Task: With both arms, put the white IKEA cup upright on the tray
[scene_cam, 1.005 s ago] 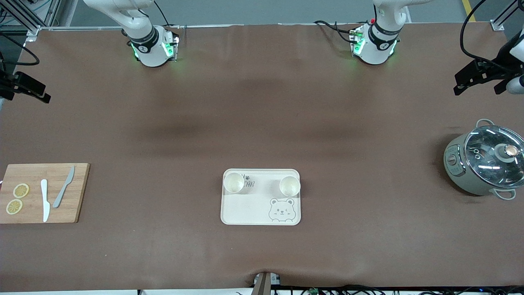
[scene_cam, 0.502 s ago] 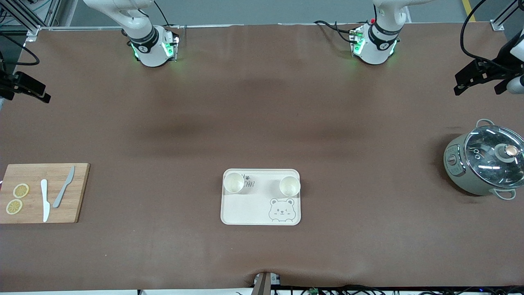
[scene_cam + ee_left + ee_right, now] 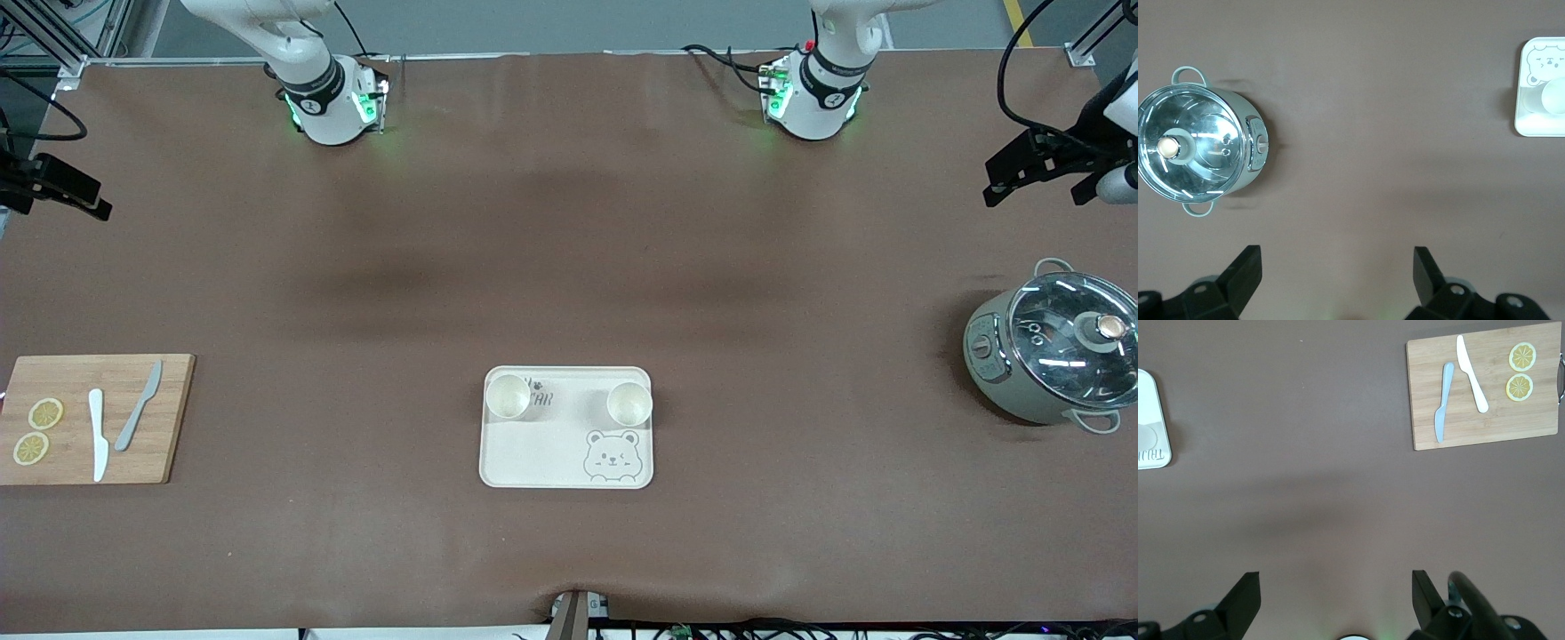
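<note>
The cream tray (image 3: pixel 542 458) with a bear drawing lies mid-table, nearer the front camera. Two white cups stand upright on it, mouths up: one (image 3: pixel 508 396) toward the right arm's end, one (image 3: pixel 629 404) toward the left arm's end. My left gripper (image 3: pixel 1036 188) hangs open over bare table at the left arm's end; its wrist view shows spread fingers (image 3: pixel 1337 253) with nothing between them, and the tray (image 3: pixel 1531 127) far off. My right gripper (image 3: pixel 58 200) hangs open over the right arm's end, its fingers (image 3: pixel 1335 577) wide apart and holding nothing, the tray's edge (image 3: pixel 1151 393) distant.
A grey-green pot with a glass lid (image 3: pixel 1053 356) stands at the left arm's end. A wooden cutting board (image 3: pixel 62 373) at the right arm's end carries two knives (image 3: pixel 98 436) and two lemon slices (image 3: pixel 44 413). Brown table stretches between them.
Both grippers have stayed still at the table's ends. The cups and tray have not moved.
</note>
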Tool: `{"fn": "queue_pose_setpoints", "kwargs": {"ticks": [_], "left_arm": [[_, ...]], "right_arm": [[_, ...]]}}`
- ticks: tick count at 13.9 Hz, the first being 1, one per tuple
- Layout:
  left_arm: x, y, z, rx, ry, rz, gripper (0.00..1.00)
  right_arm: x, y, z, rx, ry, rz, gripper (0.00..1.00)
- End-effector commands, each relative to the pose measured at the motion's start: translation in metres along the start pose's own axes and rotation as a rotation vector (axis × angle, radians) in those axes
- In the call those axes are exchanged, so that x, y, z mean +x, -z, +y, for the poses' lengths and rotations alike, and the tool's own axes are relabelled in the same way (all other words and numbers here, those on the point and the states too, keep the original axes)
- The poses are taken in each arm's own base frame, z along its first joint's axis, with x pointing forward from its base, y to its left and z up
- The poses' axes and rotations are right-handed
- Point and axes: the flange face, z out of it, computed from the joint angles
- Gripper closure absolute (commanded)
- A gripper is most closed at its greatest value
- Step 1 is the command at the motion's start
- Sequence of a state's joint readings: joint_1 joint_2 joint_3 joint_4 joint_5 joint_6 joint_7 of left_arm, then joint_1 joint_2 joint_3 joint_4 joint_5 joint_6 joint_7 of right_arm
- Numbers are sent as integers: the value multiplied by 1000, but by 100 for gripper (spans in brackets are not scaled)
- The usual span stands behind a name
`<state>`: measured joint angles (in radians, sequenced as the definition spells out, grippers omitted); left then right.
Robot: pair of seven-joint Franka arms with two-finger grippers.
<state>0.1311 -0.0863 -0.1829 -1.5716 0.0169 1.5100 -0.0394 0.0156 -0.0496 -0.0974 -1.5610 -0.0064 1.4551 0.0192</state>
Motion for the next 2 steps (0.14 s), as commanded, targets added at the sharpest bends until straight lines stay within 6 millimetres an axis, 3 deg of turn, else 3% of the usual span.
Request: {"fn": "queue_pose_setpoints", "kwargs": {"ticks": [1, 2], "left_arm": [[-2, 4, 1, -14, -2, 8, 0], [-2, 3, 1, -14, -1, 7, 0]], "right_arm": [[-5, 3, 6, -14, 4, -2, 0], [-5, 4, 6, -14, 2, 0, 0]]}}
